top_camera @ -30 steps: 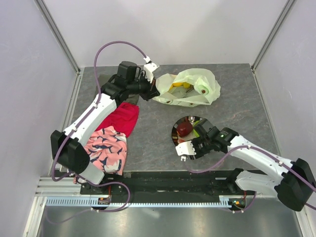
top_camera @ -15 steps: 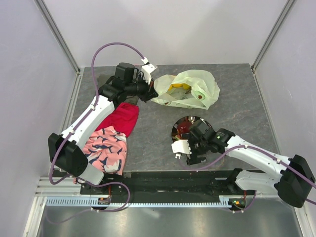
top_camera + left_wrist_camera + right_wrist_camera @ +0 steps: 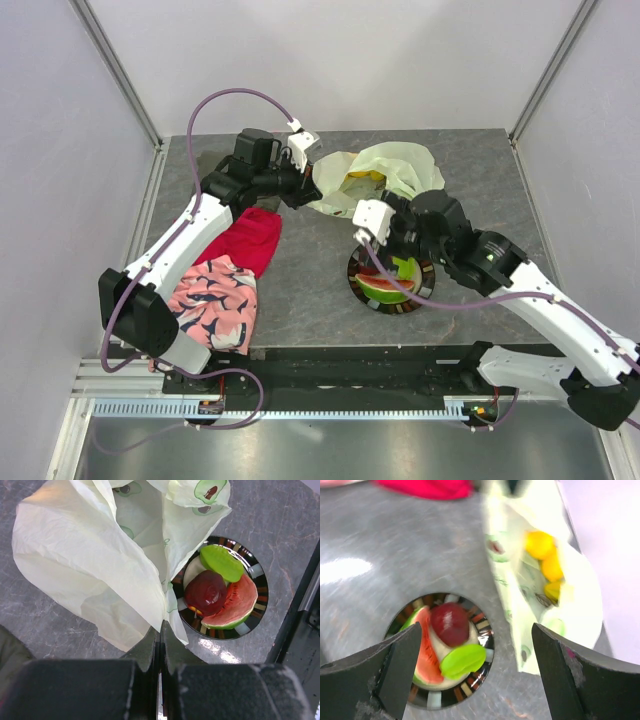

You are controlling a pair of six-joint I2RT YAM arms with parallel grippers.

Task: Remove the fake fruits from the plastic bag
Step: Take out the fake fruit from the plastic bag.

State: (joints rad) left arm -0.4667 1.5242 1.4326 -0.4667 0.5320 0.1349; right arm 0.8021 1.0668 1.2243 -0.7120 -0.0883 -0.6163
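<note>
Enclosure: pale wall panels (image 3: 330, 60) on three sides, aluminium corner posts. Grey stone-look table (image 3: 300, 300), glare patches in the right wrist view.

Plastic bag (image 3: 395, 165) lies at the far centre of the table, mouth toward the plate. Left gripper (image 3: 160, 630) has its fingers pressed together on the bag's near-left edge, with film pinched between them.

Red cloth (image 3: 250, 240) and pink patterned cloth (image 3: 215, 300) lie near left, partly under the left arm.

Right gripper (image 3: 475, 630) hangs above the plate (image 3: 418, 299), jaws wide apart, nothing between them.

On the plate, touching each other: watermelon slice (image 3: 240, 605), dark red apple (image 3: 206, 591), green piece (image 3: 221, 561).

Yellow fruits (image 3: 545, 562) are inside the bag; motion blur, can't count them.
</note>
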